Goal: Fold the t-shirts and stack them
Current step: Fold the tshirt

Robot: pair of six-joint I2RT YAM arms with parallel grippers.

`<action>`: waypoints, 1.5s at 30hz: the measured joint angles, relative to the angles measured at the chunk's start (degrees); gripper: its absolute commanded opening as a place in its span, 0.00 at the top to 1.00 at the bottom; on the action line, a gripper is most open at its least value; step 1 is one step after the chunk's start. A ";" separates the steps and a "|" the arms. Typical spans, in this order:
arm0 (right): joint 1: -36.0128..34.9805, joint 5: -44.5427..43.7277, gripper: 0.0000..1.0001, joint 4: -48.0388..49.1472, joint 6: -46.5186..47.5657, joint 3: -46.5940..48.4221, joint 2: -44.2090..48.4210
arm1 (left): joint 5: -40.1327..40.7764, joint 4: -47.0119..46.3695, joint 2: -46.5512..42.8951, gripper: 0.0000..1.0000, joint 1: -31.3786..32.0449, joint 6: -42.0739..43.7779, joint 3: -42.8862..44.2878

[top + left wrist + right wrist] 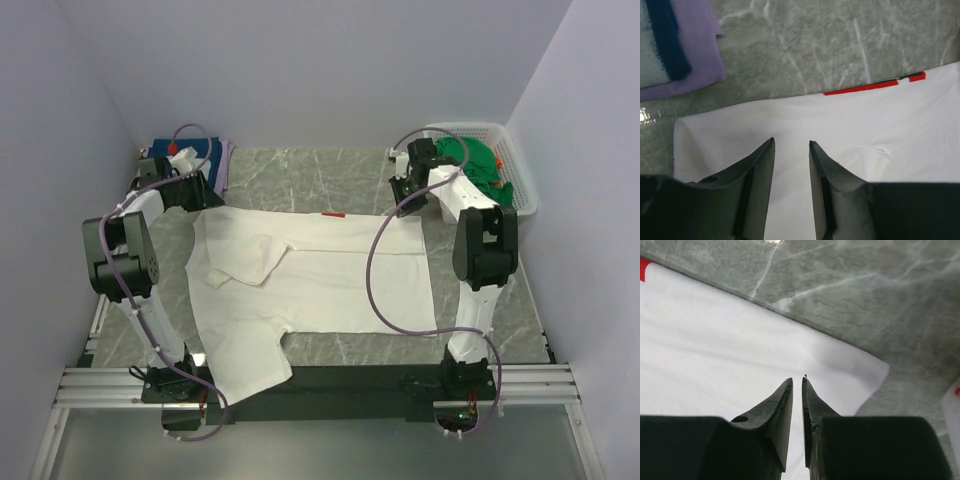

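Nearest you, behind both wrists, one large white t-shirt (pixel 330 280) lies spread on the grey marbled tabletop (pixel 330 165). One sleeve drapes off the near edge, and the other is turned in across the body. Its far edge looks doubled over, with a thin red strip of print (pixel 875 86) peeking out along the fold. I judge this to be an early fold, with the sleeves and the halving left to do.

Your left gripper (pixel 791 143) hovers over the shirt's far left corner. Its jaws are parted by a clear gap, with nothing between them. Your right gripper (pixel 797 379) sits over the far right corner with only a slit between its jaws. You cannot tell whether cloth is pinched there.

Beyond your left fingertips and off to their left sits one folded pile of navy and lavender cloth (pixel 205 155), probably work already done. Beyond your right gripper, to its right, one white plastic lattice basket (pixel 520 190) holds bunched green cloth (pixel 470 160). How many shirts that is, you cannot count.
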State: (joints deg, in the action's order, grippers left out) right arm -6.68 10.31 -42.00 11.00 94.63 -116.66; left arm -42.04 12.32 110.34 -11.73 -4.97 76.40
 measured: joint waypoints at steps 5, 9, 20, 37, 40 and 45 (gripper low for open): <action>-0.90 0.46 0.82 -0.02 0.68 -0.11 -2.75 | 1.99 -0.46 4.92 0.66 -0.20 -1.75 0.13; -0.96 -0.35 0.82 0.17 0.83 -0.15 -6.05 | 3.58 -0.37 7.41 0.66 -0.46 -1.97 0.13; -0.96 -4.83 0.82 -3.98 0.83 16.98 -16.83 | 5.38 2.08 14.69 0.52 -0.46 -2.21 11.21; -0.83 2.01 0.42 -9.07 3.41 2.14 8.98 | 13.81 19.43 -20.44 0.38 23.71 26.82 -9.55; 0.17 2.27 0.42 -9.46 3.80 -0.26 12.00 | 20.37 19.32 -20.50 0.38 29.97 26.99 -15.52; 3.87 2.19 0.43 -10.12 3.98 -2.99 12.17 | 30.25 18.86 -18.45 0.39 35.91 26.73 -18.08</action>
State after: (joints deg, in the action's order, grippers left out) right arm -2.81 12.49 -52.12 14.98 91.64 -104.49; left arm -11.79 31.18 91.90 24.18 21.76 58.33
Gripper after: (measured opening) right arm 0.575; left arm 0.614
